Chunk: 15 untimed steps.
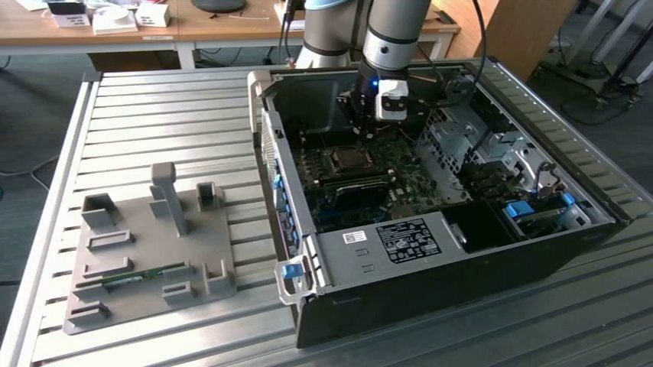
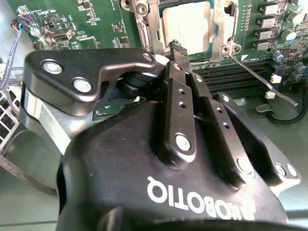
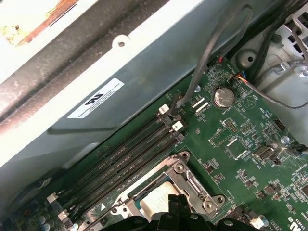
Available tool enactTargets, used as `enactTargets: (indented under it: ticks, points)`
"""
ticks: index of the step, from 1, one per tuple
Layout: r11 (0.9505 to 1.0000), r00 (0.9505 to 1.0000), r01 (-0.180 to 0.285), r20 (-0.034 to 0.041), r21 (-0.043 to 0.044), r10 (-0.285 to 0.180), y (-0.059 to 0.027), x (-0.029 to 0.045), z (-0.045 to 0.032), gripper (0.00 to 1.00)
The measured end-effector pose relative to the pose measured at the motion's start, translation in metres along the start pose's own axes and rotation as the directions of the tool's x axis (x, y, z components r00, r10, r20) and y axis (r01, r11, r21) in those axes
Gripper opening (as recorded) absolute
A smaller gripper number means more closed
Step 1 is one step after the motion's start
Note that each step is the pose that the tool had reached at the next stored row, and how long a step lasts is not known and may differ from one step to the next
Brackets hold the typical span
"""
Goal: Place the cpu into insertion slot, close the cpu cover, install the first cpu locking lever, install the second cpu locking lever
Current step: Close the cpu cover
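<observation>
Cpu (image 2: 186, 21) flat, face up, framed by cpu cover (image 2: 150, 29); gripper (image 2: 176, 47) fingers together

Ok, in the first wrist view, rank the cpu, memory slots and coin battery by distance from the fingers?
1. cpu, right beside the fingers.
2. memory slots, just past the cpu, toward the case wall.
3. coin battery, far across the board, near the cables.
</observation>
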<state>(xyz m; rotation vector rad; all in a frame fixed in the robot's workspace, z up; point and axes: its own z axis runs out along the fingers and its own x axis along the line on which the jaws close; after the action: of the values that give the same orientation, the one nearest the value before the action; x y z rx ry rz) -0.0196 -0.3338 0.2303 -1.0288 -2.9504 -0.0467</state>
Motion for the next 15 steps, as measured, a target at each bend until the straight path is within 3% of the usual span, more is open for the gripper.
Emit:
enactTargets:
  ticks: [15]
  points:
    - [0.9971,0.9971,0.076,-0.0009,0.0013,-0.076,0.0000,0.0000,0.0000,0.11]
